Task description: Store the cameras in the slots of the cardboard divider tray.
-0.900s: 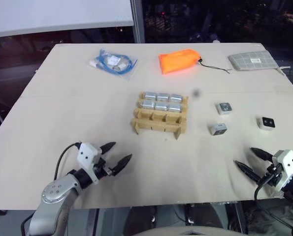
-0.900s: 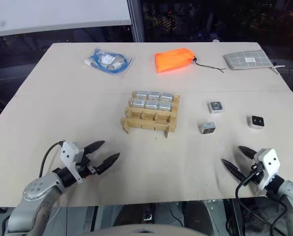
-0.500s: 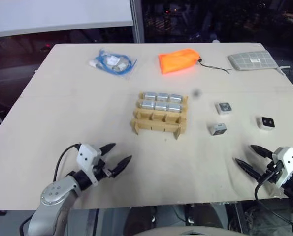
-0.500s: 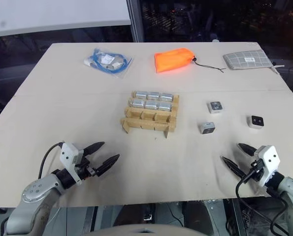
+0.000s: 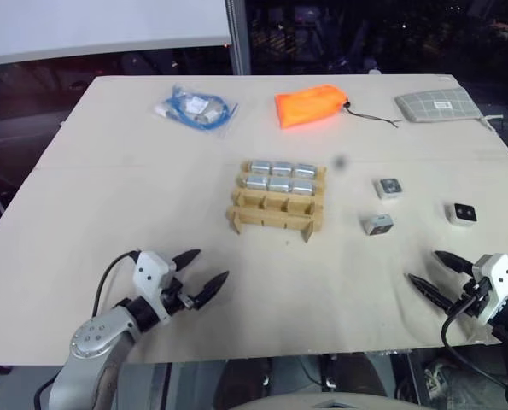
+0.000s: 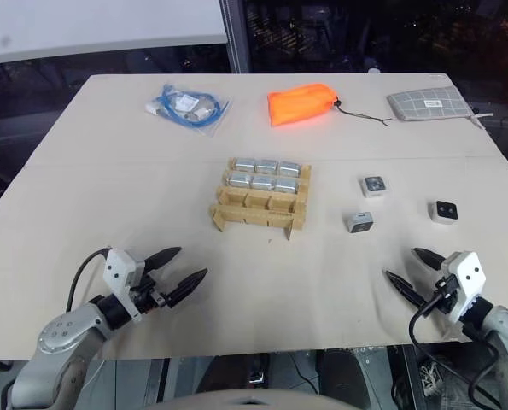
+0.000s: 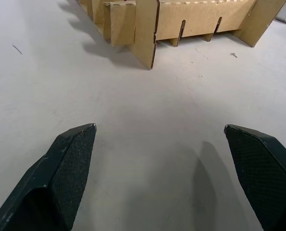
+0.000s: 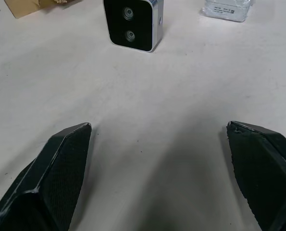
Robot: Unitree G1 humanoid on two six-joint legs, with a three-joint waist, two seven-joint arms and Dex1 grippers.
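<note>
The cardboard divider tray (image 5: 275,213) stands mid-table, with several silver cameras (image 5: 279,176) filling its two far rows; the near slots are empty. Three loose cameras lie to its right: one (image 5: 388,188), one (image 5: 378,224) and one (image 5: 464,213). My left gripper (image 5: 211,265) hovers open near the table's front left, pointing at the tray (image 7: 181,19), with nothing between its fingers (image 7: 70,163). My right gripper (image 5: 423,266) is open at the front right. Ahead of it lies a camera (image 8: 133,24) with its dark lens face showing.
Along the far side lie a bag of blue cable (image 5: 194,108), an orange pouch (image 5: 312,106) with a cord, and a grey checked pouch (image 5: 439,106). The table's front edge runs just below both grippers. Bare tabletop (image 5: 322,273) separates them.
</note>
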